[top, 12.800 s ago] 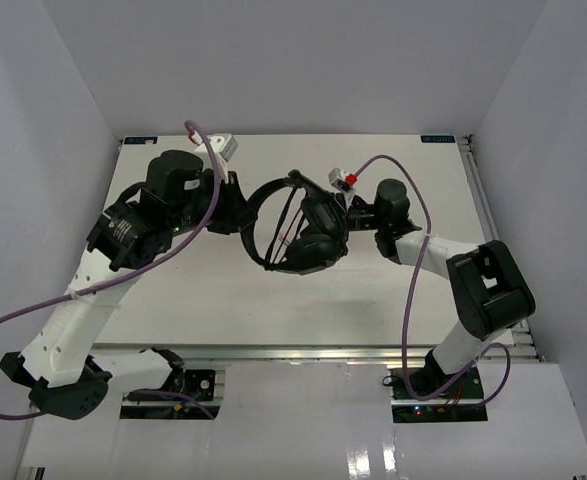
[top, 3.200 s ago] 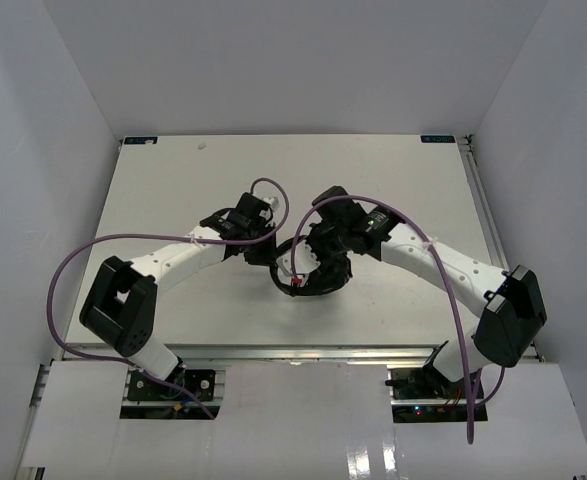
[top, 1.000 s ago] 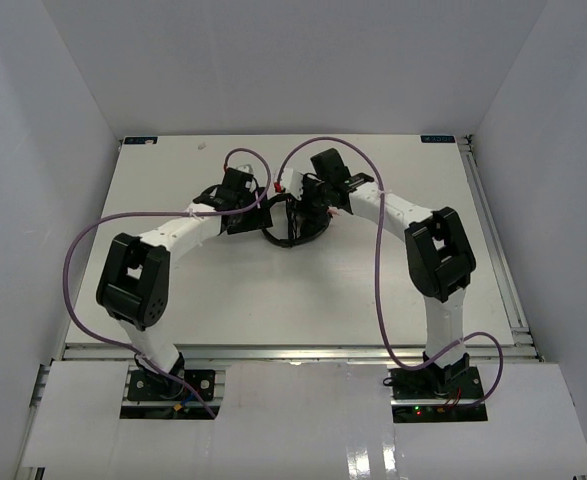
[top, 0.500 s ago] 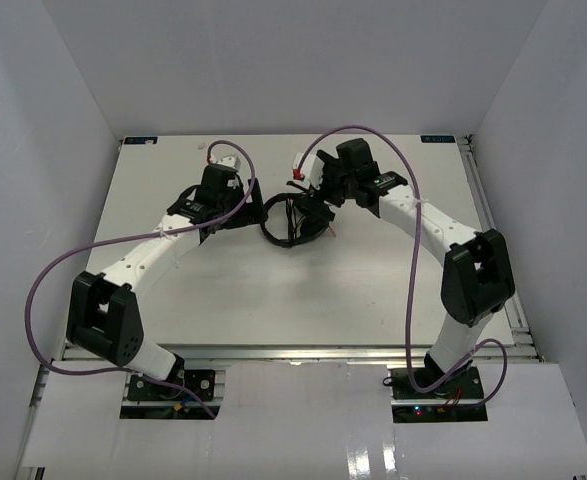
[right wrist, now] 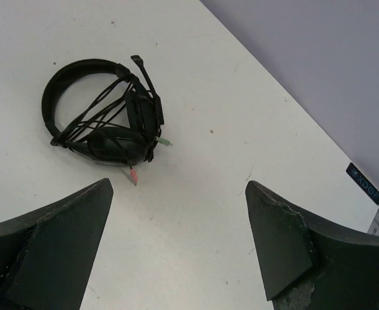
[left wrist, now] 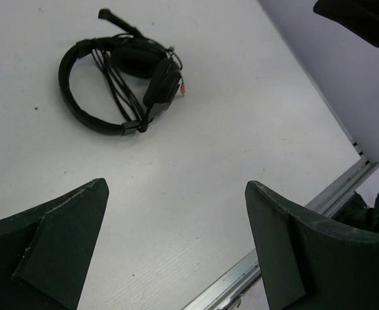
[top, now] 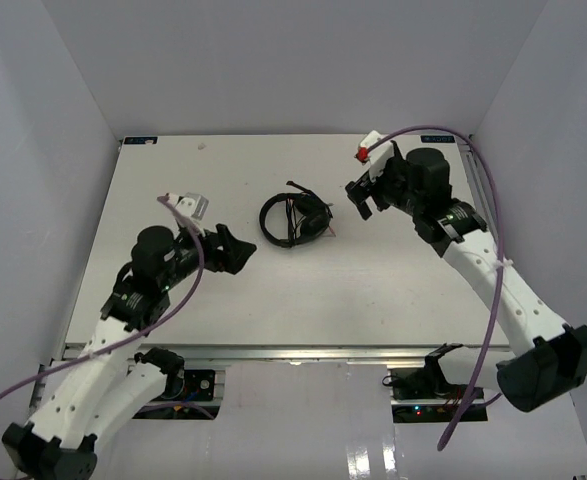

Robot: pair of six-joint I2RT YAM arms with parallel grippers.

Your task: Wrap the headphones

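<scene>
The headphones (top: 295, 218) lay flat on the desk (top: 393, 290), a little behind its middle and between my two arms, touching neither. The headband (right wrist: 79, 67) curved toward my left side, and the two ear cups (right wrist: 115, 143) sat close together at my right side of the arch. The cord (left wrist: 115, 81) ran in several strands across the opening of the headband to the cups, and a reddish tip (right wrist: 133, 175) stuck out onto the desk just beside one cup. A short thin stalk (right wrist: 144, 72) pointed out from the cups toward the back of the desk.

My left end effector (top: 238, 250) was released, its fingers (left wrist: 53, 242) spread wide with only bare desk between them. It hung near the headphones, on the near left of them, and pointed at them. My right end effector (top: 363, 198) was also released, its fingers (right wrist: 47, 245) equally wide and holding nothing. It hung to the right of the headphones and apart from them, angled down toward the cups.
</scene>
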